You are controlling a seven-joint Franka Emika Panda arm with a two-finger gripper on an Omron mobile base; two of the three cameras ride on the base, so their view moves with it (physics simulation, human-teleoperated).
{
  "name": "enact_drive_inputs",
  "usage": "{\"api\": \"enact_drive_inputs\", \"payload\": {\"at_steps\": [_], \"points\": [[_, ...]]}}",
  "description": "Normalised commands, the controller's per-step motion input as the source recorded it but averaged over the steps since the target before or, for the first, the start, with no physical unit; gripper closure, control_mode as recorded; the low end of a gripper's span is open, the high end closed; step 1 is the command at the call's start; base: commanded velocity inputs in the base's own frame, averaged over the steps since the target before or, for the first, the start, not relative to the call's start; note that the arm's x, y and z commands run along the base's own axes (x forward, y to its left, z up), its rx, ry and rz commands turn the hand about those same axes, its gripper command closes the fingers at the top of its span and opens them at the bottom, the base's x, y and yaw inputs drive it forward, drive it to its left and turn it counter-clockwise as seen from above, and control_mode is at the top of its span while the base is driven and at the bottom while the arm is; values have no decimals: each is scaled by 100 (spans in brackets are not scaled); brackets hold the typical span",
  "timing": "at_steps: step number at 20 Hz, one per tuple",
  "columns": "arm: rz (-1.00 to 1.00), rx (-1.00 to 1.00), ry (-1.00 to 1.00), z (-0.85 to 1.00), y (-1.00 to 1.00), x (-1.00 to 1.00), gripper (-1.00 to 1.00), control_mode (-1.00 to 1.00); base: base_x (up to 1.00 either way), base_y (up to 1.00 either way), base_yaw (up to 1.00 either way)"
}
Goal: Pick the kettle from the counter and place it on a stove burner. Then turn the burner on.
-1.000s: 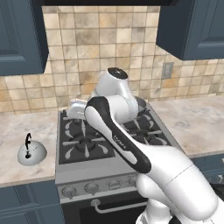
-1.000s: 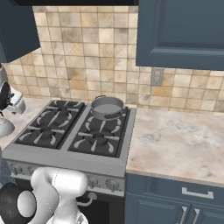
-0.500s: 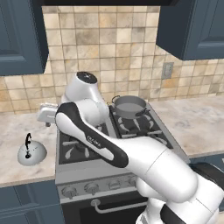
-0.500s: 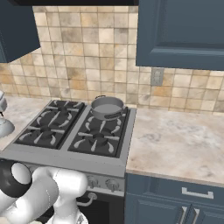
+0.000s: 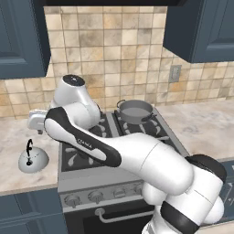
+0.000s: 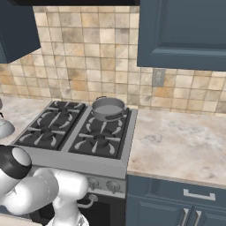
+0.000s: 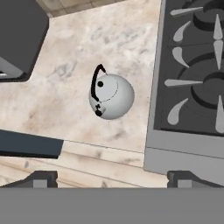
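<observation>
The small silver kettle (image 7: 112, 97) with its thin black handle stands upright on the beige marbled counter (image 7: 65, 65), a short way left of the stove. It also appears as the kettle (image 5: 33, 160) and, at the left edge, the kettle (image 6: 3, 128). My gripper (image 7: 113, 179) hangs above it, open, with both fingertips (image 7: 42, 177) wide apart and nothing between them. The hand (image 5: 35, 121) is well above the kettle and a little in front of it. The front-left burner (image 7: 208, 89), also seen as the burner (image 6: 44, 137), is bare.
A wider grey two-handled pot (image 5: 135, 110) sits on the stove's back-right burner. A dark upper cabinet (image 5: 18, 41) hangs over the left counter. The stove knobs (image 5: 96, 196) line its front panel. More counter (image 6: 176, 141) stretches to the stove's right.
My arm has swung left from above the stove to above the left counter, bringing the hand over the kettle. The kettle and the pot have stayed put.
</observation>
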Motion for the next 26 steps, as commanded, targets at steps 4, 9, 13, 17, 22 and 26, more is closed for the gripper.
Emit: {"api": "enact_drive_inputs", "payload": {"at_steps": [4, 9, 13, 17, 22, 26], "points": [[0, -10, 2, -40, 0, 11, -100, -100, 0, 0, 0], [3, -1, 0, -39, 1, 14, -100, -100, 0, 0, 0], [4, 0, 0, -30, 11, 20, -100, -100, 0, 0, 0], [3, 0, 0, -32, 22, 23, -100, -100, 0, 0, 0], [1, 0, 1, -24, 37, 33, -100, -100, 0, 0, 0], [0, 0, 5, -17, 52, 45, -100, -100, 0, 0, 0]]}}
